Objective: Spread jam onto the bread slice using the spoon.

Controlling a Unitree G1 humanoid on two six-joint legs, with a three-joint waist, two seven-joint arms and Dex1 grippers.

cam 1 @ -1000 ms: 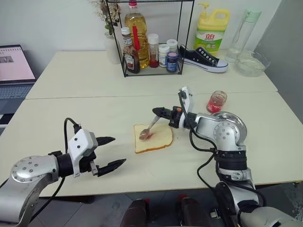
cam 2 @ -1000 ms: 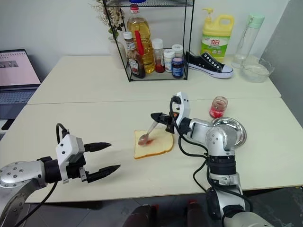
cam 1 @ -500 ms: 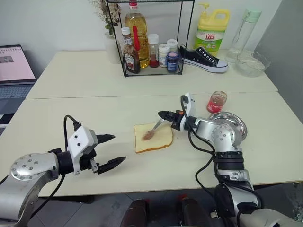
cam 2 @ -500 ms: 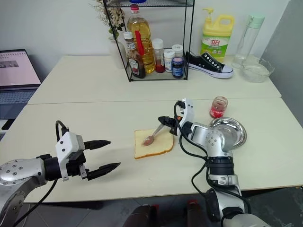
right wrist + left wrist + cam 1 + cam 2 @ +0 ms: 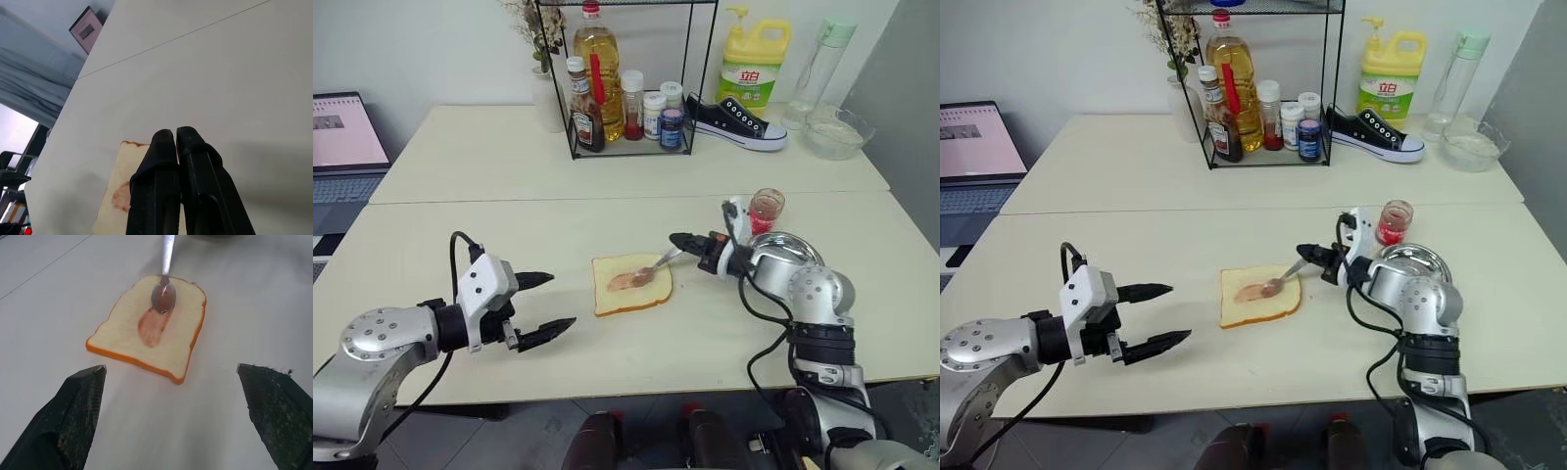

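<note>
The bread slice [image 5: 631,285] lies flat at the middle of the table with a pinkish-brown smear of jam [image 5: 623,282] across it. My right gripper [image 5: 677,240] is shut on the handle of the spoon [image 5: 658,264], just right of the slice. The spoon's bowl [image 5: 163,296] rests on the bread at the end of the smear [image 5: 152,325]. The jam jar [image 5: 765,210] stands behind my right wrist. My left gripper [image 5: 563,301] hovers open and holds nothing, left of the slice and a little nearer the table's front edge. In the right wrist view the fingers [image 5: 164,142] press together over the bread's edge [image 5: 120,186].
A round steel dish [image 5: 800,248] sits beside my right forearm. At the back stand a wire rack of bottles [image 5: 626,78], a sneaker [image 5: 737,122], a yellow detergent bottle [image 5: 754,64] and a glass bowl [image 5: 837,132]. A laptop [image 5: 342,137] is far left.
My right gripper has drawn back to the right with the spoon, dragging its bowl across the slice and lengthening the smear. The left gripper has stayed put.
</note>
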